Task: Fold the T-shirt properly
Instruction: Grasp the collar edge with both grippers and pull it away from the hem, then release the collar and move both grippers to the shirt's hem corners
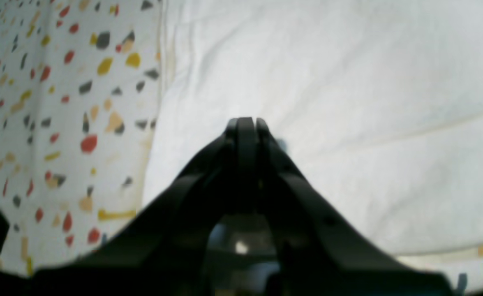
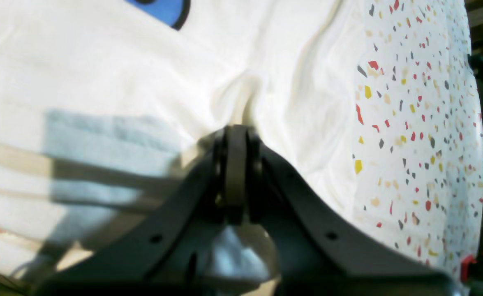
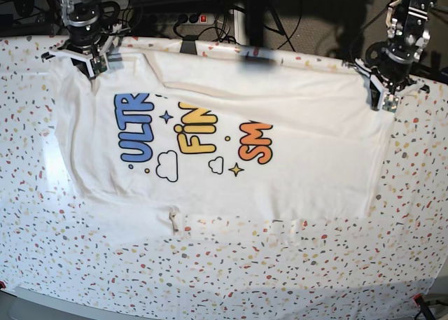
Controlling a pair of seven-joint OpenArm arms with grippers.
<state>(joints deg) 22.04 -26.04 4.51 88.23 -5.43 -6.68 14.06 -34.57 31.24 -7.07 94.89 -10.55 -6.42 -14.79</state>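
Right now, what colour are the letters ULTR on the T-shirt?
Blue, with dark outlines, on the white T-shirt. The base view shows the letters best.

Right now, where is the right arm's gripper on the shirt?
In the base view the right gripper sits at the far left, its jaws shut on the T-shirt at its top-left corner, just above the blue lettering.

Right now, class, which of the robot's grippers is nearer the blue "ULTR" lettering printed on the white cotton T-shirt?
Right. The right gripper sits at the T-shirt's far corner just above the blue lettering; the left gripper is at the opposite far corner.
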